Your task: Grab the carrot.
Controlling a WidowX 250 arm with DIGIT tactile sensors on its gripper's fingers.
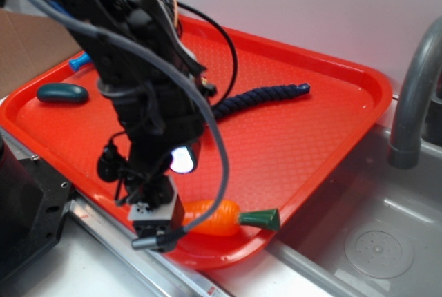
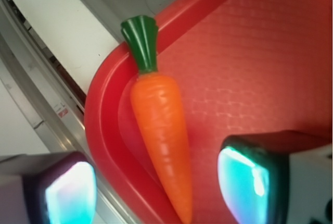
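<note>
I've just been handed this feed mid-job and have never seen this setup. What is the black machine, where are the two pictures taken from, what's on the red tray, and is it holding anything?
The black machine is a small robot arm; its gripper hangs low over the near edge of a red tray.

The exterior picture looks at the whole scene from the side. The wrist picture comes from a camera on the arm itself, looking down past the jaws, whose two pale-blue-lit fingers fill the bottom corners.

On the tray: an orange toy carrot with a green stem, lying against the rim; a dark blue rope; a dark teal oval object. A steel sink with a grey faucet sits beside the tray.

Nothing is held. The jaws stand open, one on each side of the carrot's thin end, not touching it.
</note>
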